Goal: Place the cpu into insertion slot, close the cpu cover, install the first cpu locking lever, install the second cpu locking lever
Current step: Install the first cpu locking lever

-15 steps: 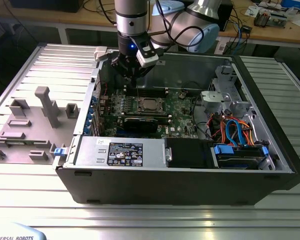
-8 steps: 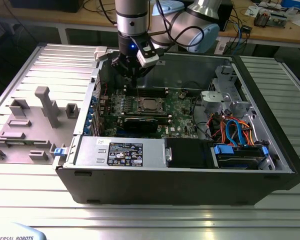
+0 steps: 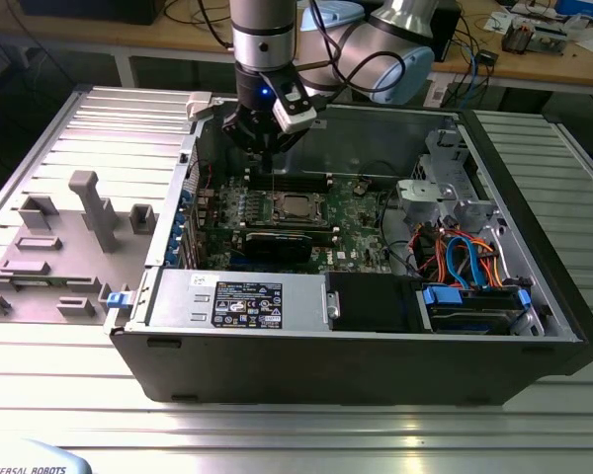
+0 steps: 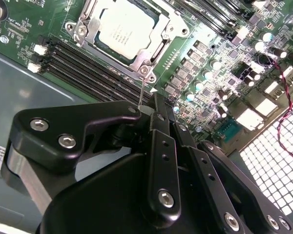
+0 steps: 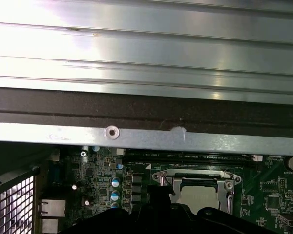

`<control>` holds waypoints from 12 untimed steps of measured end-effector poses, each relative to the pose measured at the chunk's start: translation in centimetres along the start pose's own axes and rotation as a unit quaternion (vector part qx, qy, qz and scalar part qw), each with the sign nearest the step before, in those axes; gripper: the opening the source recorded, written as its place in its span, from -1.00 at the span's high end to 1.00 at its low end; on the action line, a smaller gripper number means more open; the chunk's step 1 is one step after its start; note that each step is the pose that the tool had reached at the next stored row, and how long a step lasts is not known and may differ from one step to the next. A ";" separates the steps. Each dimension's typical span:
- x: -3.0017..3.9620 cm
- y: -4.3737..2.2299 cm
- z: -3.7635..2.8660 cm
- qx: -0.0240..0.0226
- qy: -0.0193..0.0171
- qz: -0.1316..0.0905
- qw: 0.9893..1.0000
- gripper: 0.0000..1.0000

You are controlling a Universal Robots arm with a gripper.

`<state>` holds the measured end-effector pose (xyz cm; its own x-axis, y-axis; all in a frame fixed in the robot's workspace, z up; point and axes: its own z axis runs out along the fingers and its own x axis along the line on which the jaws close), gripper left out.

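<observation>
While the cpu [image 4: 121, 29] lies flat, top up, in the slot [image 4: 155, 48] under the shut cover [image 4: 90, 30], the end effector [image 4: 147, 108], fingers closed, pinches a thin lever [image 4: 142, 90] standing nearly upright from the cover's corner.

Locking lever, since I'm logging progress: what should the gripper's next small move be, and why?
Probably swing the locking lever down toward the board: the gripper is shut on its raised end, and the cpu cover already lies closed over the cpu.

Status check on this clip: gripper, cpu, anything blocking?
Gripper shut on thin locking lever. Cpu seated, cpu cover down over it. Nothing blocking seen.
</observation>
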<state>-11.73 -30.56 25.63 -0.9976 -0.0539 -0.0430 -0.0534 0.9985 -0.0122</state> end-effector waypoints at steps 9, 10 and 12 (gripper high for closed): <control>-0.16 -0.01 0.00 0.000 0.000 -0.001 1.000 0.79; -0.18 -0.01 0.01 0.000 0.000 -0.001 1.000 0.79; -0.23 -0.01 0.01 0.000 0.000 -0.001 1.000 0.79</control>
<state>-11.50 -30.56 25.63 -0.9975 -0.0565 -0.0430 -0.0560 0.9984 -0.0121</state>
